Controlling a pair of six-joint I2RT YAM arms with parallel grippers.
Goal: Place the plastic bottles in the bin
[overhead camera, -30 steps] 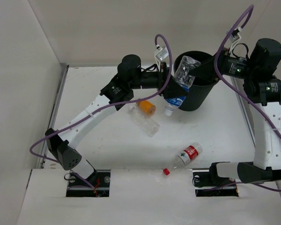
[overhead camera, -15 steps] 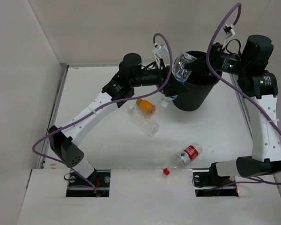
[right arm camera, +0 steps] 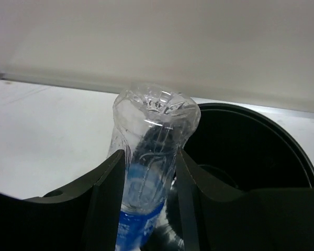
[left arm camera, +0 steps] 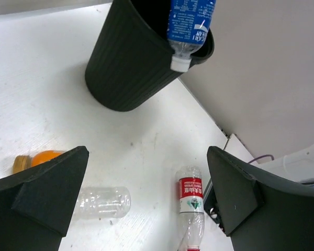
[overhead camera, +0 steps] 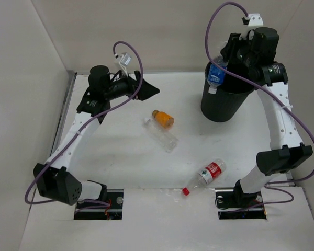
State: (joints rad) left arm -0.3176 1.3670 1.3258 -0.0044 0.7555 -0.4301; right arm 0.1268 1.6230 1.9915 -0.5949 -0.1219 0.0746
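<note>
the right jaws are clenched on the blue-label bottle [right arm camera: 152, 130], one finger on each side of its clear body, and they hold it upside down, its ribbed base uppermost and its white cap pointing down. in the top view the right arm [overhead camera: 276, 112] reaches up and over so that this bottle hangs at the left part of the rim of the bin [overhead camera: 220, 107]; the left wrist view shows its cap just at the rim's outer edge, against the ribbed black wall, and i cannot tell whether bottle and rim touch. the bin stands upright on the far right of the white tabletop [overhead camera: 120, 157], its mouth open and dark. the left jaws are released, spread wide with nothing between them, held in the air over the far left of the tabletop and well apart from the bin; the left arm [overhead camera: 76, 130] runs up along the left side. three bottles lie on their sides on the tabletop: the orange bottle [overhead camera: 163, 119] near the middle, the plain clear bottle [overhead camera: 161, 135] just beside it on the near side, and the red-label bottle [overhead camera: 206, 175] nearer the front, well apart from those two, its red cap [overhead camera: 186, 191] pointing toward the arms' bases. none of these three is touched by either arm.
</note>
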